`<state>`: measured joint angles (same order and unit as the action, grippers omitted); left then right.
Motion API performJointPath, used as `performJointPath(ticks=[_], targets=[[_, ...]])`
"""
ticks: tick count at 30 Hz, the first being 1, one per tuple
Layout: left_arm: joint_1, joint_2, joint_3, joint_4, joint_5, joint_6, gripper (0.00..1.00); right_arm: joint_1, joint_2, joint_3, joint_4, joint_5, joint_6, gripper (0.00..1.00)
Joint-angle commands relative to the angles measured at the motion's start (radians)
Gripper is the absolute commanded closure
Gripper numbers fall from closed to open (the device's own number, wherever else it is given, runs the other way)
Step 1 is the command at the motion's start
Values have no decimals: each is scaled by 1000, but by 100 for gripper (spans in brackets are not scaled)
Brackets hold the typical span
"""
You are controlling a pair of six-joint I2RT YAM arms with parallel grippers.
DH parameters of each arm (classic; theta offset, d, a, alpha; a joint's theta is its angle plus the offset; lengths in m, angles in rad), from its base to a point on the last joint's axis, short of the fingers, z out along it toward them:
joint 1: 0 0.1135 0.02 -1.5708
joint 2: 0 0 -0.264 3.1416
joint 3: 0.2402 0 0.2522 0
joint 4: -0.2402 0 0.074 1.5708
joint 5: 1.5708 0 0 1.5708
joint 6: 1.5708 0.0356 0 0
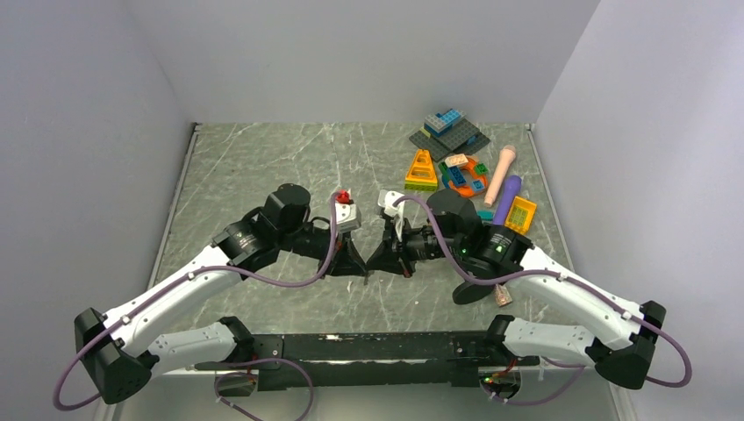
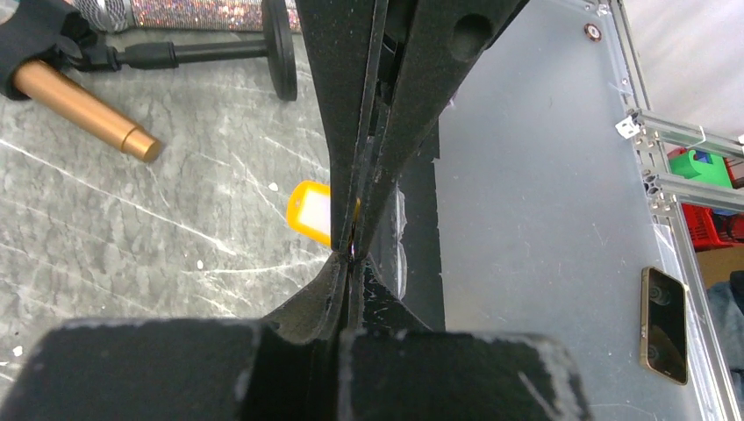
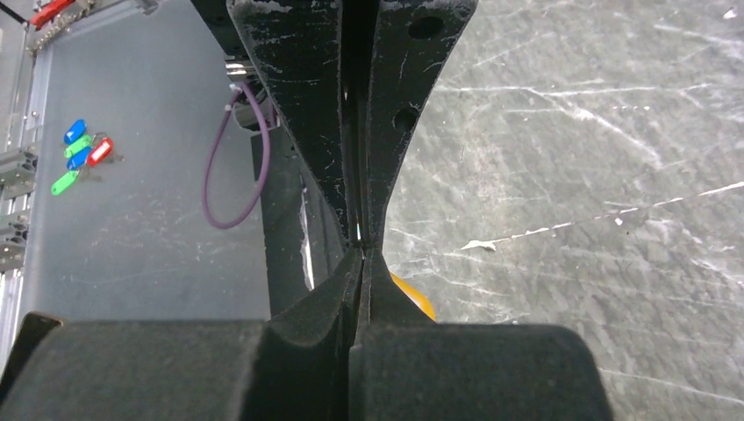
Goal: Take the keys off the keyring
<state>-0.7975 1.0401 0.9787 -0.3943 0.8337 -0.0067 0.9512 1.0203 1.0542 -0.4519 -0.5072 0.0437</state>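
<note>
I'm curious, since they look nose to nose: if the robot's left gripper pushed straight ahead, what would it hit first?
The black two-finger right gripper: in the left wrist view it sits head-on, tip to tip with the left gripper. Whether they already touch is unclear.

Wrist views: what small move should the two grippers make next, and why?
Probably ease them slowly apart. The left gripper and right gripper are both pinched shut, tip to tip, with an orange tag poking out at the meeting point. The keys and ring are too small to make out, so pull gently.
</note>
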Motion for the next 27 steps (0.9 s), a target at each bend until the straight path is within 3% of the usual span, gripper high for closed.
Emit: performJointPath(ticks=[1,27], targets=[[-9,-3,64,113,42,42,100,6,34,9,-93,-40,-4,100],[-54,32,78,66,85,83,100,17,152,81,-226,-101,-69,100]])
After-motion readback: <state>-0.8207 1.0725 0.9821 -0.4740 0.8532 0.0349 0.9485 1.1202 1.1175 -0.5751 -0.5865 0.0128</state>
